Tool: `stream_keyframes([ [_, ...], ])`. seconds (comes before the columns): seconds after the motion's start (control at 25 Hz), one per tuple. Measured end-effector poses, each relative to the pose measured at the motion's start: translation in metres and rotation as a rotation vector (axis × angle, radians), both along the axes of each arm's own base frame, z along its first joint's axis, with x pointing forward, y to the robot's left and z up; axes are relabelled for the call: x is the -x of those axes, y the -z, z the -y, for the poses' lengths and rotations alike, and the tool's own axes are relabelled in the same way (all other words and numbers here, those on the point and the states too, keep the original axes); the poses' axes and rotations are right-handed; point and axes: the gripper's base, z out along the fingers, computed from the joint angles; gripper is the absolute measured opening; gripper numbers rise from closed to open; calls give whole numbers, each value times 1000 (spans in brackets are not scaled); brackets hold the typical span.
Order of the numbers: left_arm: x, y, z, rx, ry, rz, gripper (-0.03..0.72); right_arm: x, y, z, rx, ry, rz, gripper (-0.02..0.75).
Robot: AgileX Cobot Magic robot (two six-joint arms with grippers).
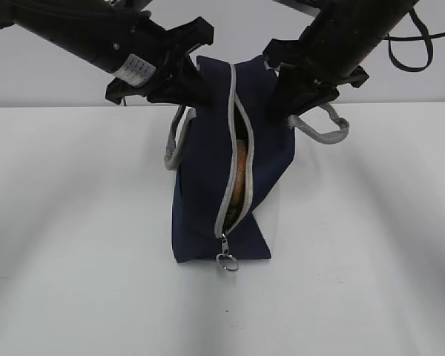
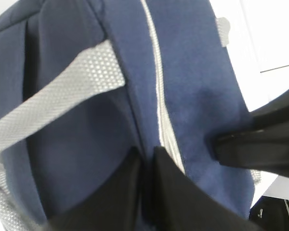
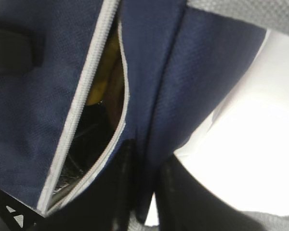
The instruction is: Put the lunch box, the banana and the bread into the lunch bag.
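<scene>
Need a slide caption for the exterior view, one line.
Both claws, left and right, pinch the top of the lunch bag, zipper half open, bread visible inside.

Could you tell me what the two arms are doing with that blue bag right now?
Both arms are at the top of the lunch bag, which stands on the white table. The left end effector and the right end effector each have a fold of its navy fabric between their fingers. The zipper is partly open, and the bread and the banana show inside. The lunch box is not visible.
</scene>
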Motion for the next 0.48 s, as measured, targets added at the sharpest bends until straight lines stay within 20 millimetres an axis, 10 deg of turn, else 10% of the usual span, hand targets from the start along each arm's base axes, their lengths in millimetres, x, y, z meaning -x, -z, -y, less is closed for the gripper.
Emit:
stream_keyframes([
  [0.24, 2, 1, 0, -5, 18, -18, 414, 0, -3, -3, -38, 24, -13, 300],
  [0.48, 10, -7, -6, -78, 68, 11, 492, 15, -18, 0, -60, 50, 6, 315],
])
